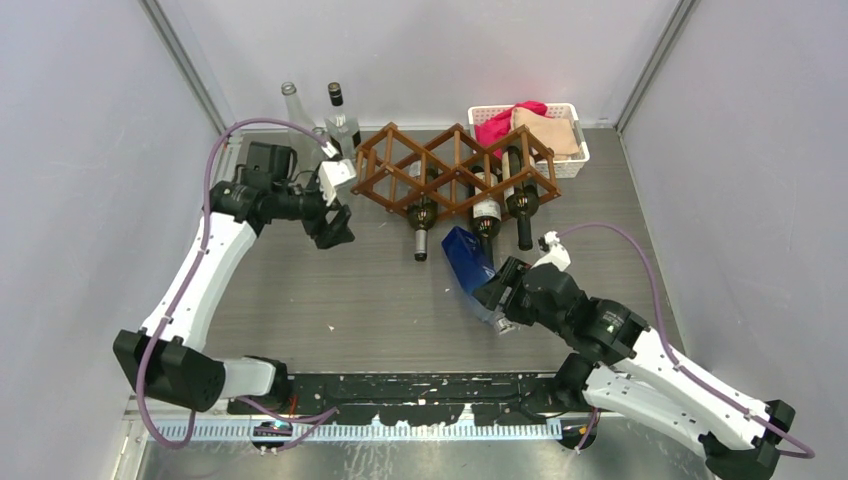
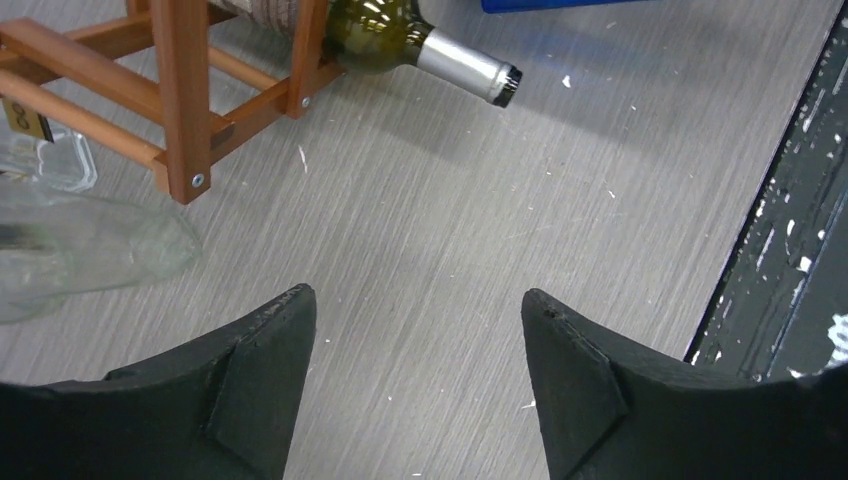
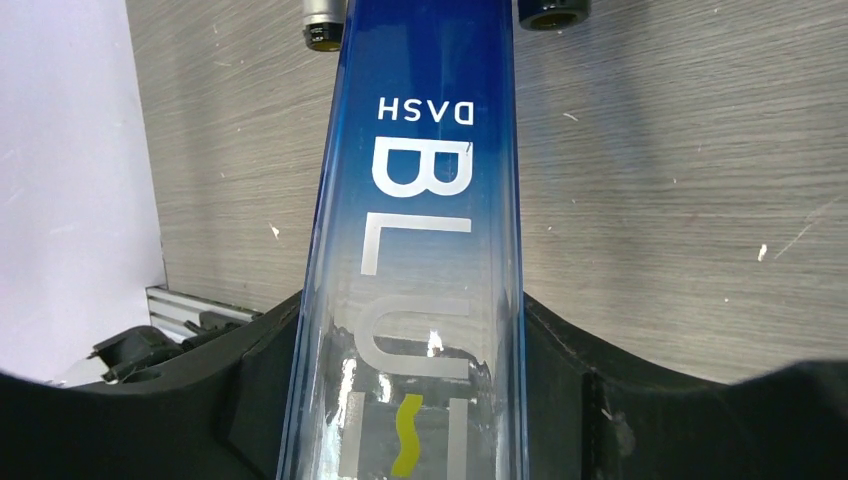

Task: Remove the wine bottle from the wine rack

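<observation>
Left arm extends forward; the left gripper (image 1: 333, 228) sits just off the left end of the wine rack (image 1: 450, 170), fingers (image 2: 270, 350) spread, nothing between them. Right arm bends inward; the right gripper (image 1: 497, 293), in front of the rack, clamps a blue glass bottle (image 1: 463, 255).

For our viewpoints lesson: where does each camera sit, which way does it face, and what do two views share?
Top external: above and behind, looking down at the wine rack; both arms show.
Left wrist: low over the table, facing the rack's corner; open left gripper shows.
Right wrist: looks along the blue bottle clamped in the right gripper.
Shared: top and right wrist show that bottle.
</observation>
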